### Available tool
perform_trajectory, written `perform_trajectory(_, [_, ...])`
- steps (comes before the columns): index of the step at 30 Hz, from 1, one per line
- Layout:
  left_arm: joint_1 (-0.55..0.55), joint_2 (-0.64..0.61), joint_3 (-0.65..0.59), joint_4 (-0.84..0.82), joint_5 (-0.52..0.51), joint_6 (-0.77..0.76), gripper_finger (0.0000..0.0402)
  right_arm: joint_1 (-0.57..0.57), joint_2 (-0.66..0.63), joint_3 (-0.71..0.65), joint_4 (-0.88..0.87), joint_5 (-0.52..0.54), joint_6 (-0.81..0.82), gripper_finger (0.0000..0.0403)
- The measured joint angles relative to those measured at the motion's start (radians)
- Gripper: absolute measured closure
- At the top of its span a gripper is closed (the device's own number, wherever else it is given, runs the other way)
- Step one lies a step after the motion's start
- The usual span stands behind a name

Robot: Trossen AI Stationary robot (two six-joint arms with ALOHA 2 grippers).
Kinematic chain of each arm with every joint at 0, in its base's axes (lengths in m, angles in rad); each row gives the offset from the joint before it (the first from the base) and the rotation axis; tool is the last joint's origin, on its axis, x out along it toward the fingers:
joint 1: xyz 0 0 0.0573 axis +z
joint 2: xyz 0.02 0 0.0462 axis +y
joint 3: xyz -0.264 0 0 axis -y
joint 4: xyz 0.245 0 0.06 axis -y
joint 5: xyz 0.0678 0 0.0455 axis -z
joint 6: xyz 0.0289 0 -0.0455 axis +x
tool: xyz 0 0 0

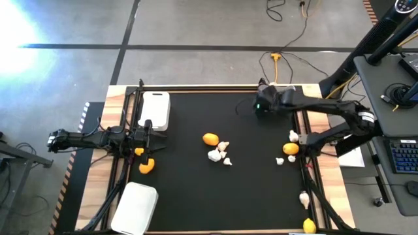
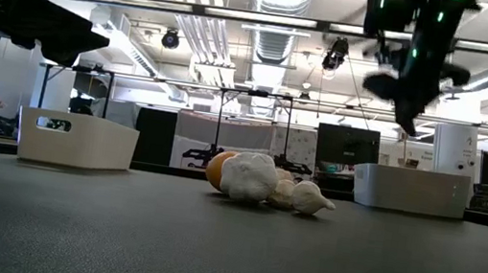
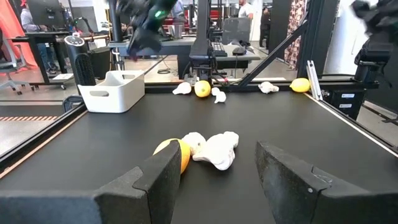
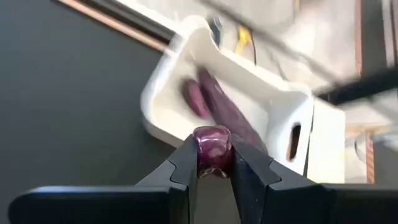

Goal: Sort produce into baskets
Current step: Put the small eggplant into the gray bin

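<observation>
Two arms were in view over the black table. The right gripper was raised near the table's far edge, its fingers closed on a dark purple piece, which sat pinched between the fingertips. Below and just ahead of it stood a white bin already containing two more purple pieces; the held piece had not been released into it. In the low view that gripper hung well above the table surface, over the bin on that side.

The left gripper rested low near the table's left edge, fingers apart and holding nothing. Ahead of it, at the middle of the table, lay an orange fruit touching a cluster of whitish lumpy pieces. Another orange fruit lay just beside the left gripper.

A second white bin stood at the far left and a third white bin at the near left; contents could not be determined. Near the right edge lay an orange fruit with whitish pieces close by, a further whitish piece nearer the front, and a yellow fruit at the near right corner.
</observation>
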Motion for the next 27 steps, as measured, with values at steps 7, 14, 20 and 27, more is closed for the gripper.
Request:
perform_trajectory(7, [0.0,0.0,0.0,0.0,0.0,0.0,0.0212,-0.291,0.028,-0.12,0.272,-0.18,-0.077,0.0335])
perform_trajectory(14, [0.0,0.0,0.0,0.0,0.0,0.0,0.0212,-0.488,0.106,-0.115,0.408,-0.437,-0.185,0.0324])
perform_trajectory(20, [0.0,0.0,0.0,0.0,0.0,0.0,0.0212,-0.555,0.228,-0.098,0.409,-0.452,-0.216,0.0298])
perform_trajectory(27, [0.0,0.0,0.0,0.0,0.0,0.0,0.0212,-0.576,0.29,-0.074,0.433,-0.449,-0.223,0.0235])
